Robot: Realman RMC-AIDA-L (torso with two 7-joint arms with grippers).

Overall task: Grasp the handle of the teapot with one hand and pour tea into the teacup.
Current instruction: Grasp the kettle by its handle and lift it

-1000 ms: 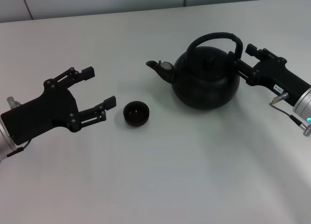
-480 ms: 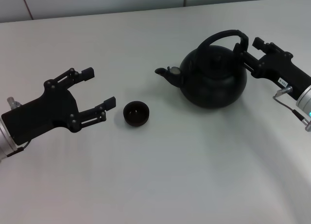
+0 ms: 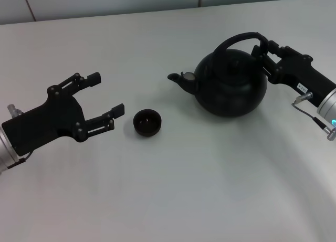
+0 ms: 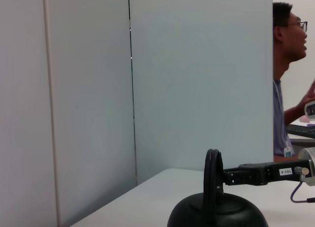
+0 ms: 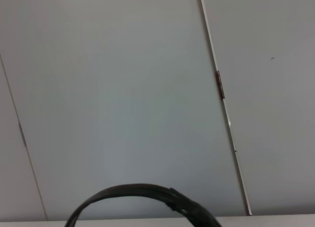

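Note:
The black teapot (image 3: 230,87) stands at the right of the white table (image 3: 184,189), its spout (image 3: 181,79) pointing left toward the teacup (image 3: 147,123). My right gripper (image 3: 264,49) is closing on the right end of the arched handle (image 3: 239,38). The handle also shows in the right wrist view (image 5: 142,193) and edge-on in the left wrist view (image 4: 212,180), where the right gripper (image 4: 227,177) meets it above the teapot body (image 4: 216,214). My left gripper (image 3: 108,93) is open and empty, just left of the teacup.
Grey partition panels (image 4: 147,79) stand behind the table's far edge. A person (image 4: 288,89) sits beyond the partition in the left wrist view. Bare table surface lies in front of the teacup and teapot.
The teapot has shifted right with my right gripper on its handle, and the spout has moved away from the teacup. Since half a second ago almost nothing has moved. The left arm is still.

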